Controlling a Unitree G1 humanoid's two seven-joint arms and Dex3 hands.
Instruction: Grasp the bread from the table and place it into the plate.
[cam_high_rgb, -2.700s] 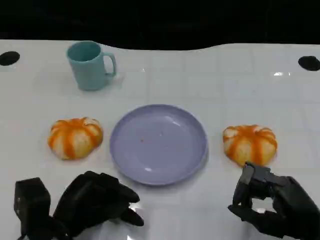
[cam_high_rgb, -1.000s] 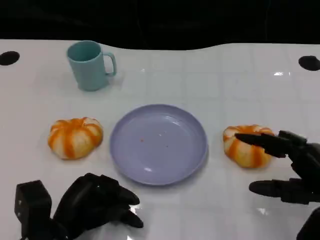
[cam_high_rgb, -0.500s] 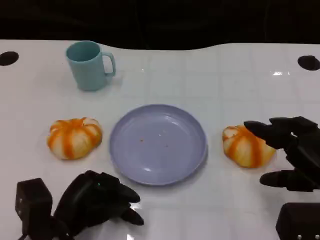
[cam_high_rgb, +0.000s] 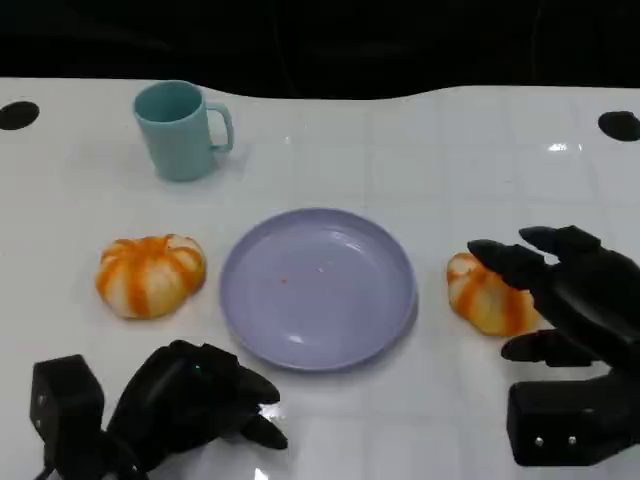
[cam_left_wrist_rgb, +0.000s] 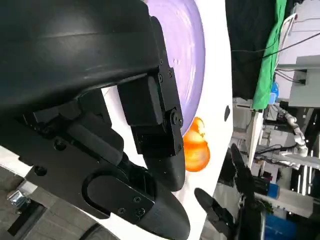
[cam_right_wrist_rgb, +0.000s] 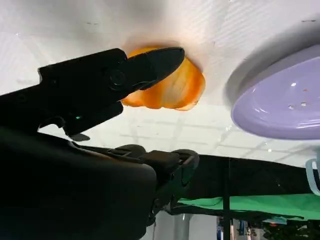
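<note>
From the head view I see the right hand (cam_high_rgb: 570, 290) over the right-side bread (cam_high_rgb: 490, 292), fingers spread and reaching across its top and outer side; nothing is held in it, and I cannot tell whether any fingertip touches the crust. The bread sits on the white counter (cam_high_rgb: 400, 150), just beside the right rim of the purple plate (cam_high_rgb: 317, 288) and apart from it. My right wrist view shows the same bun (cam_right_wrist_rgb: 172, 85) with one black finger (cam_right_wrist_rgb: 145, 65) lying across it and the plate's edge (cam_right_wrist_rgb: 280, 100) close by. The left hand (cam_high_rgb: 190, 400) rests low at the near edge of the counter, fingers curled inward with nothing in them. A second bread (cam_high_rgb: 150, 275) lies on the counter to the left of the plate, near it but not touching. The plate holds only a few crumbs. A teal mug (cam_high_rgb: 180, 130) stands upright at the far left, well apart from the rest. The left wrist view catches the plate (cam_left_wrist_rgb: 192, 45) and the right-side bread (cam_left_wrist_rgb: 195, 150) beyond the hand's black shell.
</note>
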